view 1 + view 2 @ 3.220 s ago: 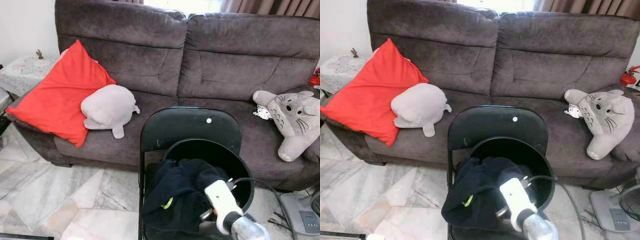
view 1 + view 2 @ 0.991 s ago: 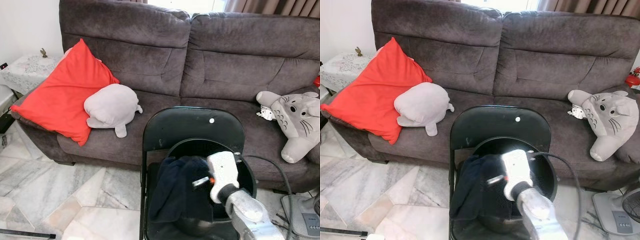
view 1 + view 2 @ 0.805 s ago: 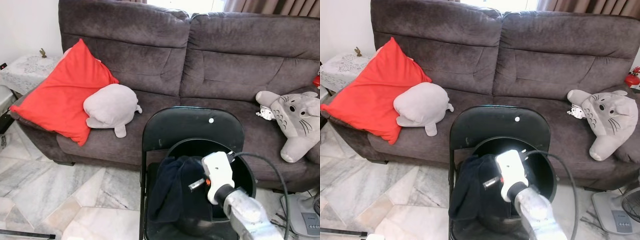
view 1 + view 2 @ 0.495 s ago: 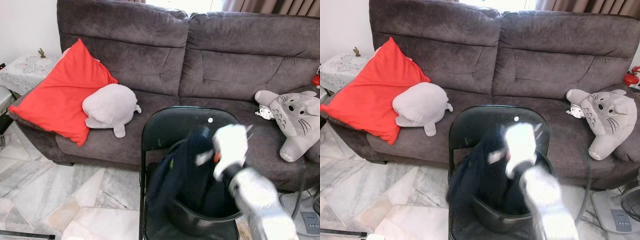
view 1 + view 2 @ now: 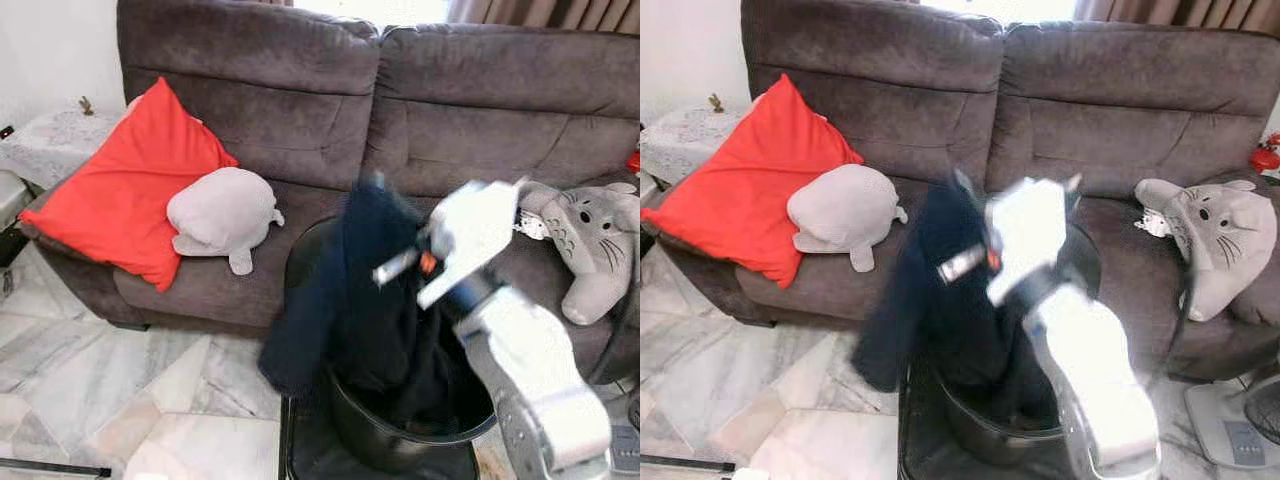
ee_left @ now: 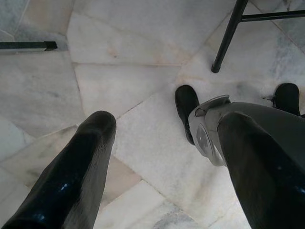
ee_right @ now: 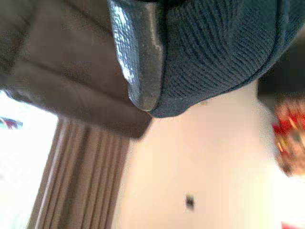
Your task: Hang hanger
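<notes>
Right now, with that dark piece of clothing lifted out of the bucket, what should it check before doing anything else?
1. Right gripper shut on the dark garment: ok.
2. Garment fully out of the black bucket: not ok, its lower part hangs inside.
3. Hanger visible in the garment: cannot tell.
4. A place to hang it: cannot tell; the sofa and folding chair are ahead.
5. Left gripper open above the floor: ok.

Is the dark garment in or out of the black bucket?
Mostly out: the right hand holds the dark garment above the black bucket.
</notes>
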